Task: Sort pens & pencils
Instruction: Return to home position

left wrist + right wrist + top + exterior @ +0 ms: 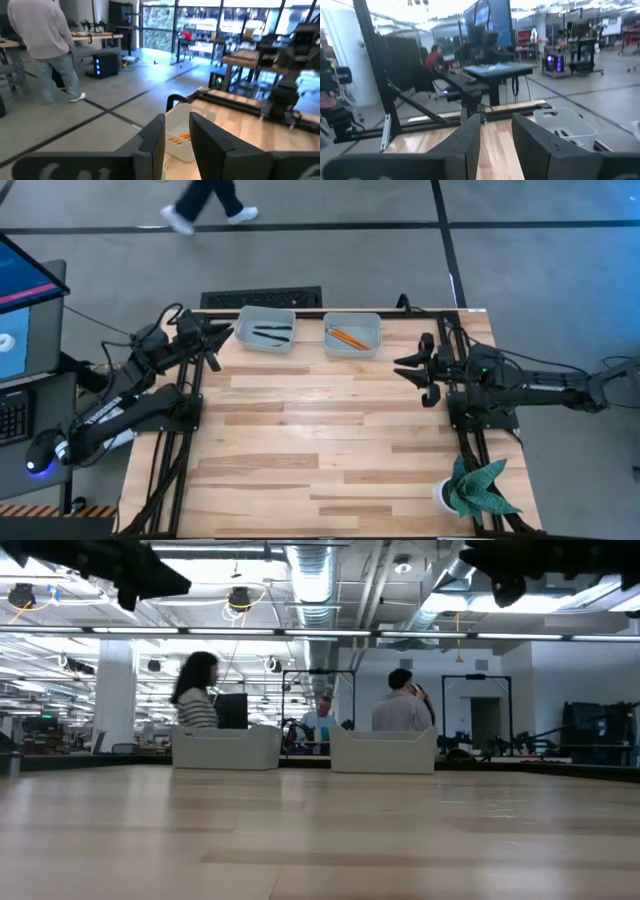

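1. The worktop (320,450) is of light wooden planks and it stands on a gray floor in a big open workshop. In the low view, pipes and lamps run under the ceiling.
2. Beyond the far edge a person (205,205) walks on the floor, and more people (400,700) stand behind the worktop in the low view.
3. Two gray bins stand side by side at the far edge. The left bin (246,314) has the black pens (270,333) inside. The right bin (352,317) has the orange pencils (347,338) inside.
4. A small green plant (478,488) stands at the near right corner.
5. The left arm is folded at the left side. The left hand (222,333) hangs above the worktop, just beside the left bin. Its fingers (155,135) are a little apart and hold nothing.
6. The right arm is folded at the right side. The right hand (403,366) points toward the middle, near the right bin but apart from it. Its fingers (470,137) are also a little apart and hold nothing.
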